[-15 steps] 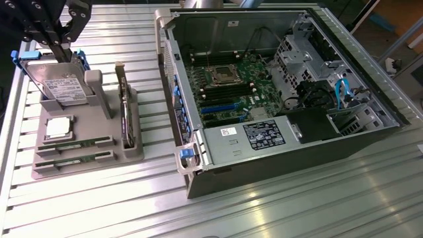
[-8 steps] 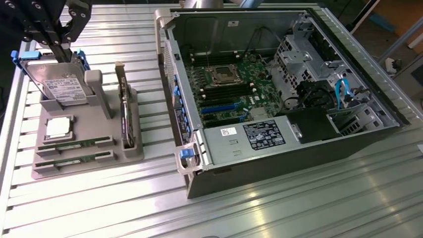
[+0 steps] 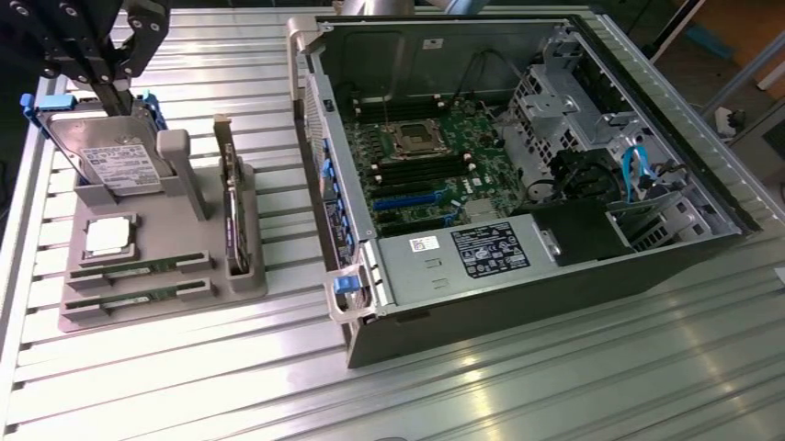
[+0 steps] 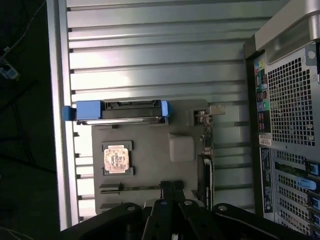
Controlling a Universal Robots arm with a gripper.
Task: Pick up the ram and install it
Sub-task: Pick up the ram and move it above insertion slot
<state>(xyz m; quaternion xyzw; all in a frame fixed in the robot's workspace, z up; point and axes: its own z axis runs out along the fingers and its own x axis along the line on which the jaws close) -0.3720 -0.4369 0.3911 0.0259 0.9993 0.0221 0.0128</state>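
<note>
Hovering above the gray holder (image 3: 172, 230), gripper (image 3: 119, 103) jaws pressed together on nothing. Standing on edge in slots at the holder's end opposite the hard drive, the ram (image 3: 138, 268), seemingly two sticks. Open computer case (image 3: 491, 312) at the exterior view's right.
</note>
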